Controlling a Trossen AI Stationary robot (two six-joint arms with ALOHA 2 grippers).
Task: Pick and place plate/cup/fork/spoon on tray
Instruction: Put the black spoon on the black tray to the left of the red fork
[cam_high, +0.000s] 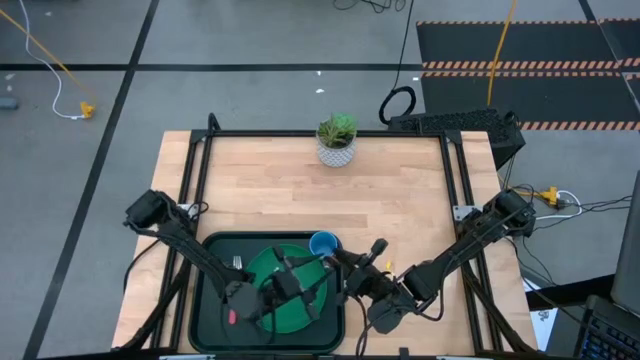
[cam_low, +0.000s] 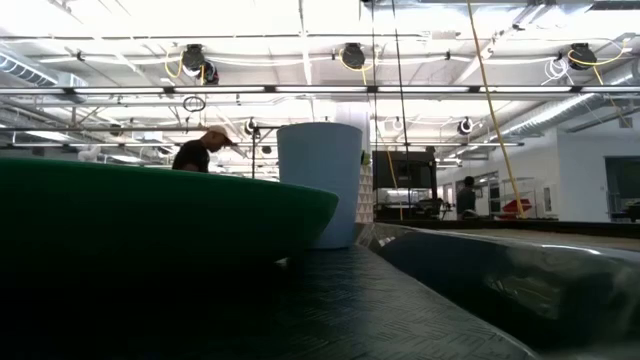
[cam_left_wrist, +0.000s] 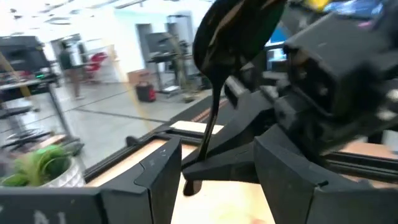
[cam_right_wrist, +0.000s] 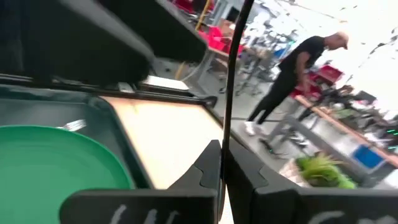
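The dark tray (cam_high: 208, 300) lies at the table's near edge with the green plate (cam_high: 262, 268) in it. The light-blue cup (cam_high: 323, 243) stands in the tray's far right corner and also shows in the low view (cam_low: 320, 185). The red-handled fork (cam_high: 233, 314) lies on the tray left of the plate. My right gripper (cam_high: 332, 268) is shut on the silver spoon (cam_left_wrist: 236, 31) above the plate's right side. My left gripper (cam_high: 300, 288) is open, with one finger on either side of the spoon's lower handle end (cam_left_wrist: 191, 184). My right gripper pinches the spoon's thin handle (cam_right_wrist: 222, 149) between its two shut fingers, near the handle's lower end. The fingers lie across the handle. The spoon stands about upright, bowl up, lifted clear of the plate.
A white patterned pot with a green plant (cam_high: 337, 140) stands at the table's far edge. Bare wood lies between it and the tray. A small yellow thing (cam_high: 388, 264) lies right of the tray. People stand in the room beyond the table (cam_right_wrist: 292, 74).
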